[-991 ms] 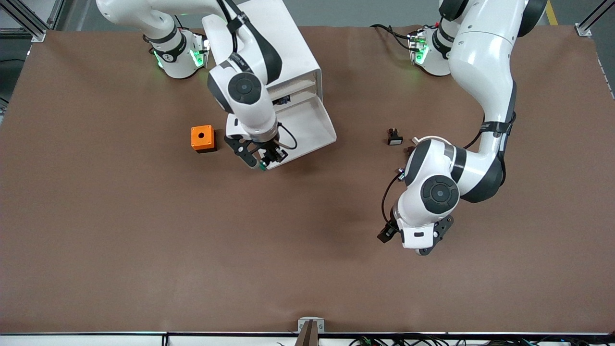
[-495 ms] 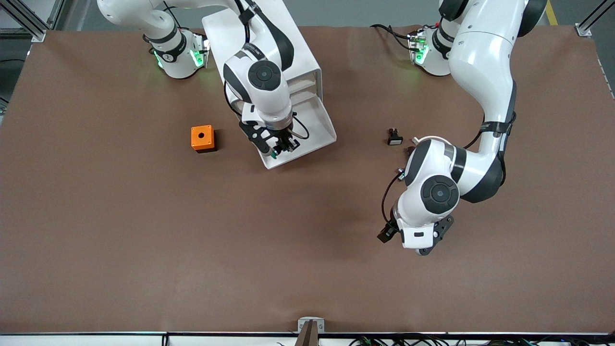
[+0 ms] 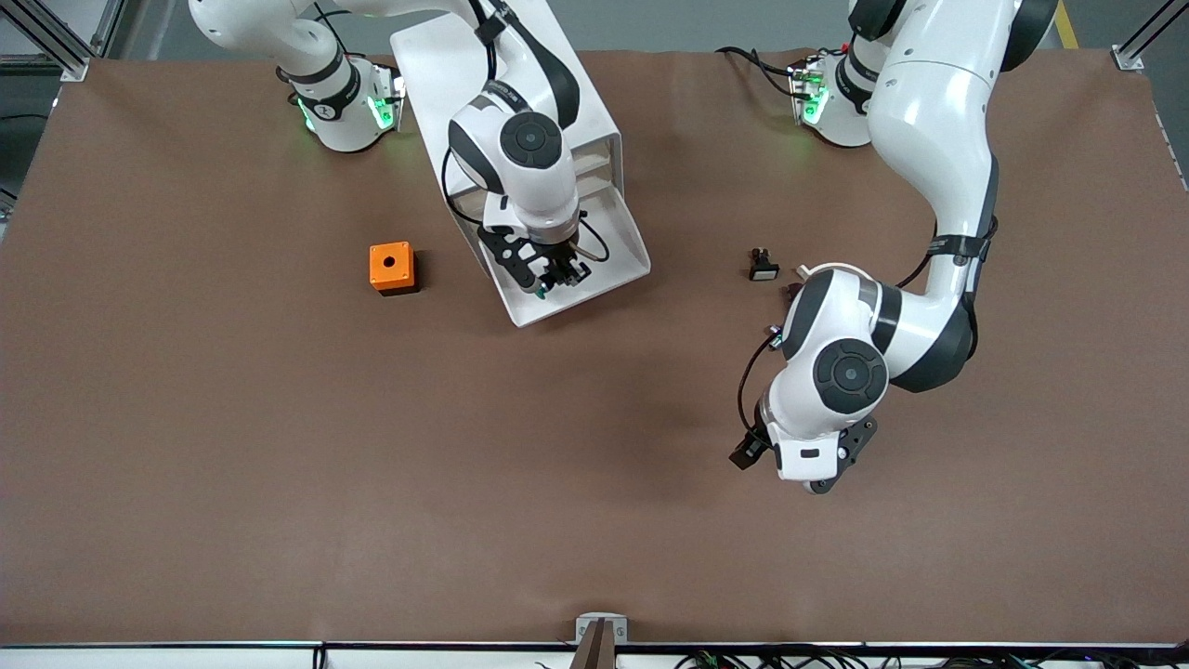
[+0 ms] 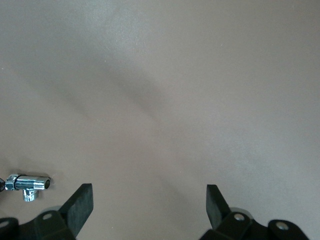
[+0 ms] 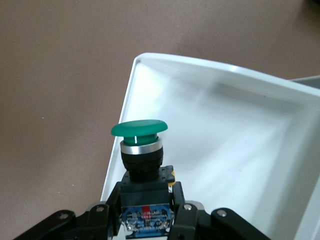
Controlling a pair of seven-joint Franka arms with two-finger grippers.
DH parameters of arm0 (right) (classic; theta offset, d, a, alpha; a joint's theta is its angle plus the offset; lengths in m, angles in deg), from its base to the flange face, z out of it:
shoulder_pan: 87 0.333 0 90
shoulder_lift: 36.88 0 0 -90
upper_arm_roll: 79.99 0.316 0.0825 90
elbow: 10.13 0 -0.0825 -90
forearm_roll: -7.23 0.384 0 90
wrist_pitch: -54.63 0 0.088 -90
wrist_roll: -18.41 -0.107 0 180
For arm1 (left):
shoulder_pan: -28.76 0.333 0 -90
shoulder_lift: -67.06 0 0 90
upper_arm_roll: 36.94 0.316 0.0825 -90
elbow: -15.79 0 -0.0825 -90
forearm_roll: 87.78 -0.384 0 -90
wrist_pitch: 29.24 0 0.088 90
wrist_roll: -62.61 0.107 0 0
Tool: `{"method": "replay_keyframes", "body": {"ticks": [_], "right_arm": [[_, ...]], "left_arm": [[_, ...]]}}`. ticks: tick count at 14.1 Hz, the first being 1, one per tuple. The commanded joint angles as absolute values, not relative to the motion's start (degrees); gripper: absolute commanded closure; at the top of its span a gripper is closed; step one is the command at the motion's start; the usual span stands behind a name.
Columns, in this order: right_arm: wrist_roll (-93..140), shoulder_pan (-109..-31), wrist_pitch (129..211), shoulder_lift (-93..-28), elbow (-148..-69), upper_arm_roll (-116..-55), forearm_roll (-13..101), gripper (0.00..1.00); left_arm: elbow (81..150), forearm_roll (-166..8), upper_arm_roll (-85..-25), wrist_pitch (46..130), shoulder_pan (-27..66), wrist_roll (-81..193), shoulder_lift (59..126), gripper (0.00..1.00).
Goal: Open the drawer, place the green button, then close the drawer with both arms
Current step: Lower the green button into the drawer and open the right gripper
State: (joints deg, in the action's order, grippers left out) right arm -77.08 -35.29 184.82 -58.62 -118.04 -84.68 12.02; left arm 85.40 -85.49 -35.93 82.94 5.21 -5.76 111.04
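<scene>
Now the placing step is in hand: the drawer [image 3: 594,251] stands pulled out of the white cabinet [image 3: 502,84], and the right pincer [image 3: 548,279] hangs over its open tray, clamped on the button [image 5: 140,150] by the black body with the green cap pointing away from the wrist. By my reading, the next move calls for lowering the button well inside the tray's rim, near which it now sits, and letting go; closing the drawer comes after.

The left arm waits, its left pincer [image 4: 147,205] spread wide and empty over bare desk [image 3: 279,483] toward its own end.

From the front, the button is only a green speck under the wrist; the right wrist view shows the grip plainly. The left wrist view shows a small chrome fitting [image 4: 27,183] on the desk. Only the front view shows the orange box [image 3: 391,268] and a small black-and-white switch [image 3: 763,266].
</scene>
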Motion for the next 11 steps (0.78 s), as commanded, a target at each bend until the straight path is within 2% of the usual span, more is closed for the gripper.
{"method": "replay_keyframes", "body": {"ticks": [1, 11], "right_arm": [[-79.1, -33.5, 187.2, -59.5, -118.2, -85.3, 12.6, 1.00], [-81.7, -32.9, 189.9, -61.7, -118.1, -85.3, 12.6, 1.00]], "left_arm": [[86.9, -86.2, -36.0, 82.4, 5.2, -6.2, 109.5, 0.01], [86.9, -86.3, -36.1, 82.4, 5.1, -6.2, 109.5, 0.01]]}}
